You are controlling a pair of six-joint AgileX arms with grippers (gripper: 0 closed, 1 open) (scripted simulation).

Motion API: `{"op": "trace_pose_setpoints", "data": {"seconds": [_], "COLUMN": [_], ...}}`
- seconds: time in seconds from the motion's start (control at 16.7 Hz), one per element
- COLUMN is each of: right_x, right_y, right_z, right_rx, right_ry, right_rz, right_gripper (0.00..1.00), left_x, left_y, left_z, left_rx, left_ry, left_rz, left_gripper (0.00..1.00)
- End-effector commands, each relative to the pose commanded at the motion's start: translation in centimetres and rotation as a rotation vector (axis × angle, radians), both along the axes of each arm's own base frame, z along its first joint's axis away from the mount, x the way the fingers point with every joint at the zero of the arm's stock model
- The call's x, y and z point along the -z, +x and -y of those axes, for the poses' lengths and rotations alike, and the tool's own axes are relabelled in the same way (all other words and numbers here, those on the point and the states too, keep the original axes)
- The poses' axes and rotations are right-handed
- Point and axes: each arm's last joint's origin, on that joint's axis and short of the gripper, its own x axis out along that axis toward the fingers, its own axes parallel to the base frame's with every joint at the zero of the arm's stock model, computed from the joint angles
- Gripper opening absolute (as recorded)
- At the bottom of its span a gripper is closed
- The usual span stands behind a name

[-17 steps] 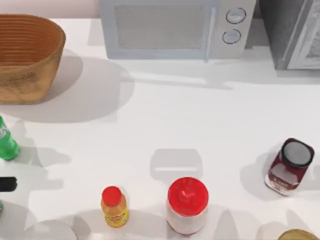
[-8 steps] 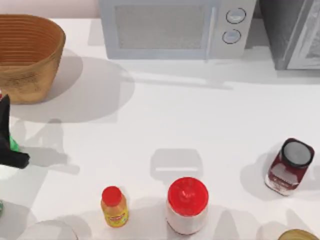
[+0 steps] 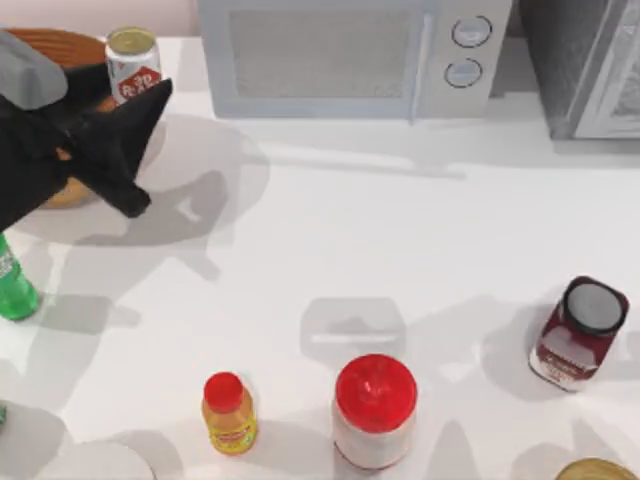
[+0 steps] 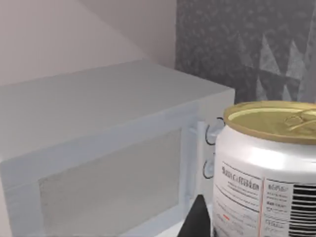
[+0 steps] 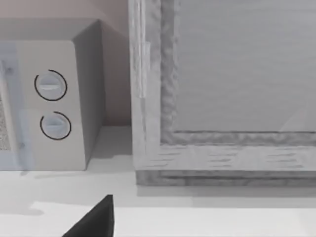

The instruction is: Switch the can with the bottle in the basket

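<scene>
Top view: the left gripper (image 3: 150,150) hangs over the table's far-left corner, its dark arm covering most of the woven wicker basket (image 3: 62,40), of which only a strip of orange-brown rim and a patch of ribbed wall show. The can (image 3: 133,63), a slim white cylinder with red label marks and a dull gold top, appears just beyond the gripper's upper finger (image 3: 155,97), near the basket's right rim; whether the fingers clamp it or stand apart cannot be told (the left wrist view shows the can (image 4: 269,168) close up beside one dark fingertip (image 4: 198,219)). The green translucent bottle (image 3: 14,285) stands on the table at the left edge, partly cut off, well apart from the basket. Behind lies a pale grey microwave (image 3: 350,55) with two round dials. Nearer the front stand a small yellow bottle with red cap (image 3: 228,412), a white red-lidded jar (image 3: 374,410) and, to the right, a dark red black-lidded jar (image 3: 578,332). The right gripper (image 5: 94,219) shows as a dark tip; its state cannot be told.
</scene>
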Motion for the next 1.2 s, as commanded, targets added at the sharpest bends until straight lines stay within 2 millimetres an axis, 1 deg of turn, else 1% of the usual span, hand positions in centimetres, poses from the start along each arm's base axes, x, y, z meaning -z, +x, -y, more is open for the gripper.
{"op": "trace_pose_setpoints", "data": {"seconds": [0.12, 0.24, 0.42, 0.54, 0.72, 0.9, 1.08, 1.2], "right_x": [0.0, 0.0, 0.0, 0.0, 0.0, 0.0, 0.0, 0.0], "right_y": [0.0, 0.0, 0.0, 0.0, 0.0, 0.0, 0.0, 0.0], "right_z": [0.0, 0.0, 0.0, 0.0, 0.0, 0.0, 0.0, 0.0], "right_rx": [0.000, 0.000, 0.000, 0.000, 0.000, 0.000, 0.000, 0.000], "right_ry": [0.000, 0.000, 0.000, 0.000, 0.000, 0.000, 0.000, 0.000], "right_rz": [0.000, 0.000, 0.000, 0.000, 0.000, 0.000, 0.000, 0.000], "right_gripper": [1.00, 1.00, 1.00, 1.00, 1.00, 1.00, 1.00, 1.00], "left_x": [0.9, 2.6, 6.3, 9.4, 14.2, 18.4, 21.3, 22.3], "left_y": [3.3, 6.4, 10.3, 12.2, 13.9, 14.6, 14.6, 14.6], "left_z": [1.6, 3.3, 5.9, 7.4, 9.4, 10.8, 11.6, 11.9], "left_rx": [0.124, 0.245, 0.416, 0.520, 0.657, 0.766, 0.837, 0.859], "left_ry": [-0.001, -0.003, -0.004, -0.004, -0.005, -0.005, -0.004, -0.004], "left_rz": [0.000, 0.001, 0.002, 0.003, 0.005, 0.008, 0.011, 0.012], "left_gripper": [0.00, 0.00, 0.00, 0.00, 0.00, 0.00, 0.00, 0.00]}}
